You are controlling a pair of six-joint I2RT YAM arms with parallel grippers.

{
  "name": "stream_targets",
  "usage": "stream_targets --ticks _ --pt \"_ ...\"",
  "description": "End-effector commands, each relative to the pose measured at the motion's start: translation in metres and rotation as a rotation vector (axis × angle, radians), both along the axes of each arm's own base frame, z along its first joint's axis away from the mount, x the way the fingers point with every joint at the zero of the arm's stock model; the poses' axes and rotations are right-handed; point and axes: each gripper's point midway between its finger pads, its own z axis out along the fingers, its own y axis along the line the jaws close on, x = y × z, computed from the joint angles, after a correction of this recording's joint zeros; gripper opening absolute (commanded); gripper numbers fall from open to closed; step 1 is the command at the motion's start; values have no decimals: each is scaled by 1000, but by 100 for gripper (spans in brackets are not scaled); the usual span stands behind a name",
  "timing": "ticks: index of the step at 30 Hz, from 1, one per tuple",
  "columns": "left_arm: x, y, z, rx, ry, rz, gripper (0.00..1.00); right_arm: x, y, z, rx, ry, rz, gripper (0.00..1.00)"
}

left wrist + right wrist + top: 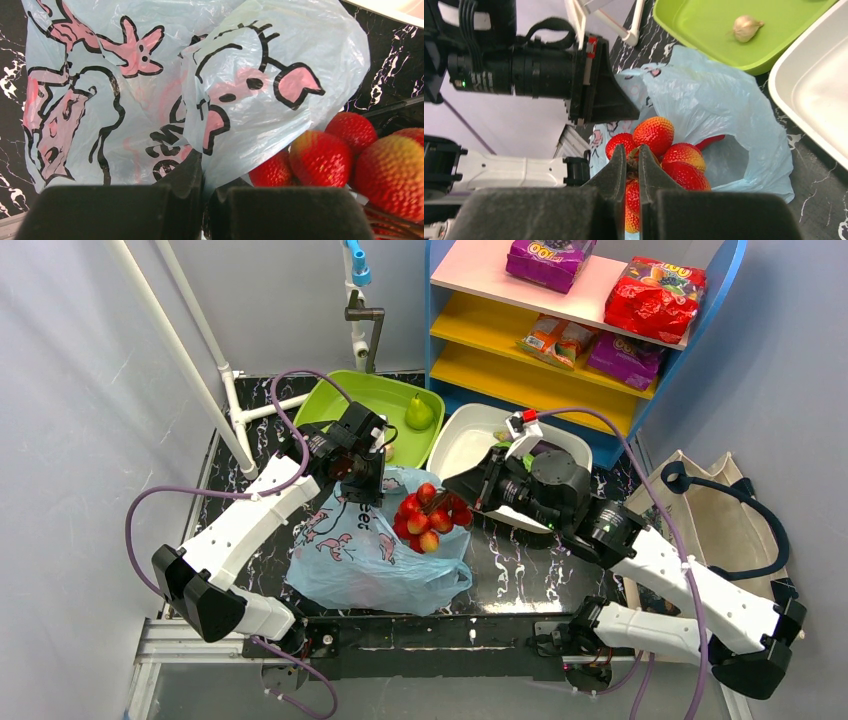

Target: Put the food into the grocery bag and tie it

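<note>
The right claw, pinching the red berry cluster, is to be lowered inside the light-blue plastic bag, its rim clamped by the left claw.

We viewed the whole table from above and behind the arm bases, looking down. Our left wrist camera faced the grocery bag at very close range; our right wrist camera looked across it toward the left arm from somewhat farther. All three views shared the bag and the berry cluster.
</note>
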Motion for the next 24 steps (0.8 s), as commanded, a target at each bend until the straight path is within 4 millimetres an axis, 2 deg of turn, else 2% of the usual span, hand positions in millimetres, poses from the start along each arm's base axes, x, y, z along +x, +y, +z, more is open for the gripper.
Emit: stream_targets --ticks 1,5,8,11,12,18,20,24 --pt "-1 0 8 -18 -12 -12 0 18 -8 24 40 -6 -149 1" --pt "-7 -3 14 -55 -7 -23 0 25 -13 4 -70 73 -272 1" --pt "-7 -3 15 -56 -6 -21 0 20 2 5 -96 100 -258 1" --pt "-8 -2 15 -52 -3 -23 0 9 19 16 -113 116 -236 1" --pt "-8 -2 15 -49 1 -25 0 4 24 27 -108 108 -229 1" --pt "-9 -1 13 -40 3 -30 0 -17 51 40 -120 137 -165 1" --pt "-8 -1 14 -42 0 -30 0 -22 58 37 -124 144 -155 1" --pt "-8 -1 19 -54 -13 -25 0 -23 60 15 -158 160 -170 1"
